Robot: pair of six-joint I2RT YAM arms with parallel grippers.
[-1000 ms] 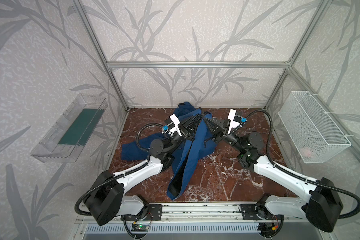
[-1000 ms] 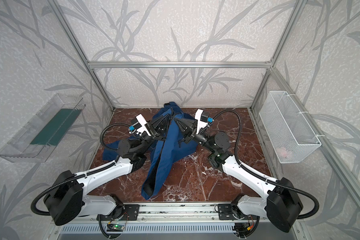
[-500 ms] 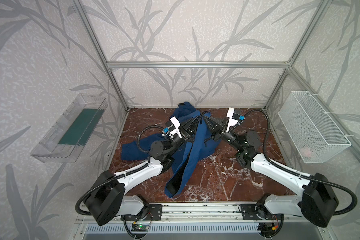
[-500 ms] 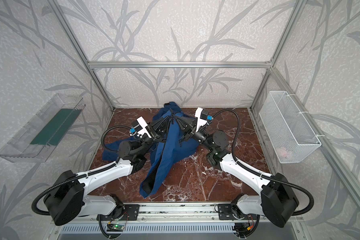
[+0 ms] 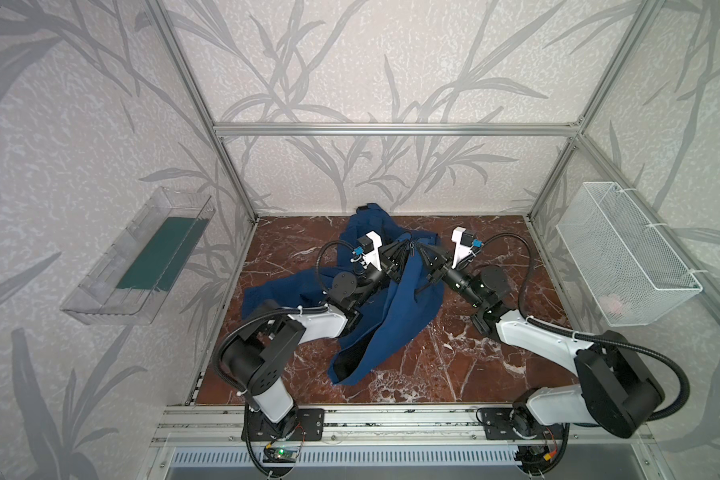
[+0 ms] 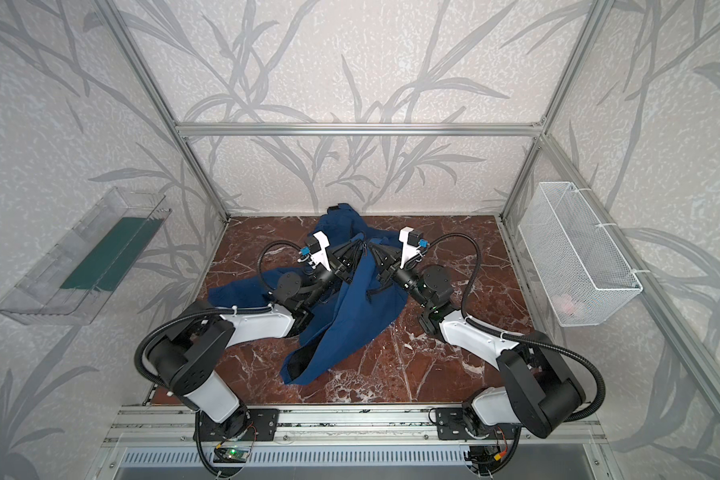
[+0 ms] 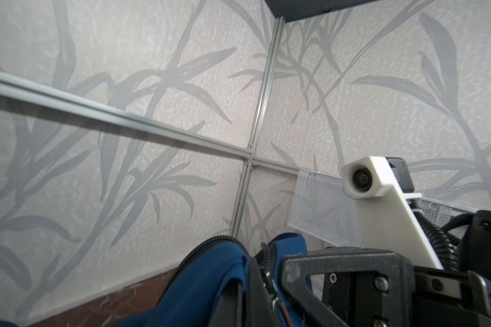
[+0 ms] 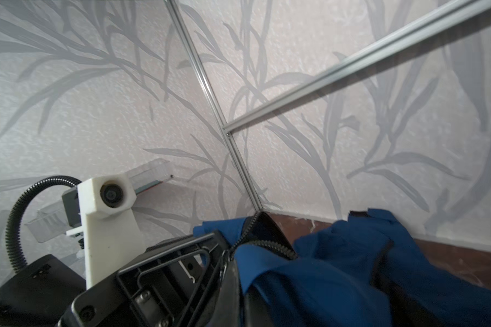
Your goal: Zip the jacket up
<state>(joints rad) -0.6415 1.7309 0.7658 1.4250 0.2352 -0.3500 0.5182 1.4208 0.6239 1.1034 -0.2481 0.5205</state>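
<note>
The navy blue jacket hangs in a bunch over the brown marble floor, lifted at its top between my two arms. In both top views my left gripper and right gripper meet tip to tip, each shut on the jacket's front edge. The left wrist view shows blue cloth with dark zipper teeth pinched in my left gripper. The right wrist view shows the zipper and cloth pinched in my right gripper. The zipper's slider is hidden.
One sleeve trails on the floor at the left, under my left arm. A clear plastic tray hangs on the left wall and a white wire basket on the right wall. Aluminium frame posts ring the marble floor.
Both arms have pushed in toward the middle, bringing the two shut grippers closer together. The jacket's hanging lower end has swung a little to the left.
</note>
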